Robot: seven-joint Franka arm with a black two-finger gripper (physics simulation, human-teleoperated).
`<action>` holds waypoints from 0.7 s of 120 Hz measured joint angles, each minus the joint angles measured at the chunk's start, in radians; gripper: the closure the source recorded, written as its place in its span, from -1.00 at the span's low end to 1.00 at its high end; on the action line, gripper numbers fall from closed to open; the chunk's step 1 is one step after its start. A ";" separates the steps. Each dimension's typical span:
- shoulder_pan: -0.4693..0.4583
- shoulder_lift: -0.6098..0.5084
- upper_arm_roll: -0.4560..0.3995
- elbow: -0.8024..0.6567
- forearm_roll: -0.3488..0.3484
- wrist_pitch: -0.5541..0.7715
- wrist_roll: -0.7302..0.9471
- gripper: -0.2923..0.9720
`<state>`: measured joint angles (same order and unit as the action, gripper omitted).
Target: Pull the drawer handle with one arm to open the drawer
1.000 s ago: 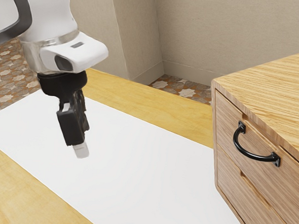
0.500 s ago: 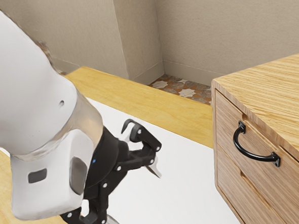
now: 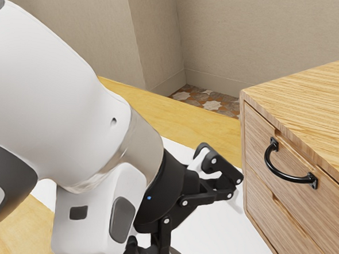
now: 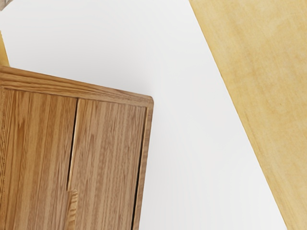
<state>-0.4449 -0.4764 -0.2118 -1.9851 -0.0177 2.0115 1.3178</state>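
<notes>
A wooden cabinet (image 3: 308,112) stands at the exterior view's right, and its front (image 4: 96,158) also appears in the wrist view. Its upper drawer (image 3: 261,138) sits flush with the cabinet and carries a black curved handle (image 3: 288,169). My gripper (image 3: 206,230) hangs low over the white mat, to the left of the cabinet front and below the handle's height. It is open, with its fingers spread wide and nothing between them. The upper fingertip (image 3: 234,203) is close to the cabinet's lower drawer front, apart from the handle.
A white mat (image 3: 213,158) covers the wooden table (image 3: 176,119) in front of the cabinet. The lower drawer (image 3: 284,226) has a recessed slot instead of a handle. My bulky white arm (image 3: 60,132) takes up the exterior view's left.
My arm has swung down and toward the exterior view's right, bringing the gripper from mid-mat up close to the cabinet front. The hand has turned sideways and its fingers now stand wide apart.
</notes>
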 joint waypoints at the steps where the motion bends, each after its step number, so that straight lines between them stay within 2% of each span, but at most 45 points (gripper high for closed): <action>1: 0.001 0.001 0.000 -0.001 -0.001 0.004 0.003 -0.50; 17: 0.056 0.034 0.002 -0.004 -0.010 0.069 0.041 -0.50; 56: 0.086 0.103 0.019 -0.001 -0.013 0.183 0.105 -0.50; 84: 0.145 0.146 0.034 0.002 -0.014 0.239 0.135 -0.50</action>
<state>-0.3001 -0.3303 -0.1778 -1.9832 -0.0320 2.2503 1.4524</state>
